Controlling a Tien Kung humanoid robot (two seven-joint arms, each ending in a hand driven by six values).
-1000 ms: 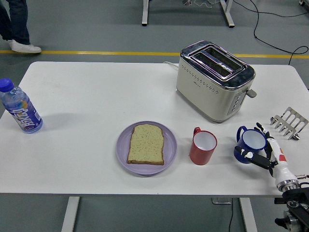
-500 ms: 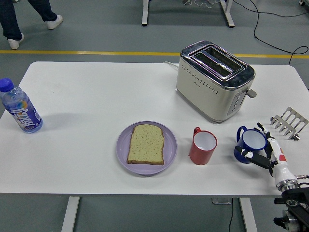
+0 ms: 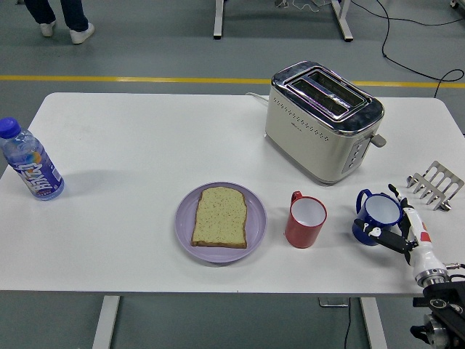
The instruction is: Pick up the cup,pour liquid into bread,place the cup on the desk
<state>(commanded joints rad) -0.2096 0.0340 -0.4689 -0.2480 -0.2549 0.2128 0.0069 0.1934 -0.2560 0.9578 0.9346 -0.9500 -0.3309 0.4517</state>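
A blue cup [image 3: 378, 215] with a white inside stands on the white table [image 3: 145, 145] at the front right. A red cup [image 3: 305, 221], also white inside, stands upright to its left. A slice of bread [image 3: 220, 217] lies flat on a purple plate [image 3: 184, 225] left of the red cup. My right hand [image 3: 396, 222] comes in from the lower right corner. It sits against the blue cup's right side with the fingers [image 3: 383, 237] spread around it. The blue cup rests on the table. My left arm is out of view.
A silver toaster [image 3: 322, 120] stands behind the cups. A metal toast rack [image 3: 434, 184] sits at the right edge, just behind my hand. A blue-capped bottle [image 3: 29, 169] stands at the far left. A person's feet [image 3: 69, 29] show on the floor at top left.
My right hand has stayed in place beside the blue cup. The cups and bread have not moved. The person's feet have moved across the floor at top left.
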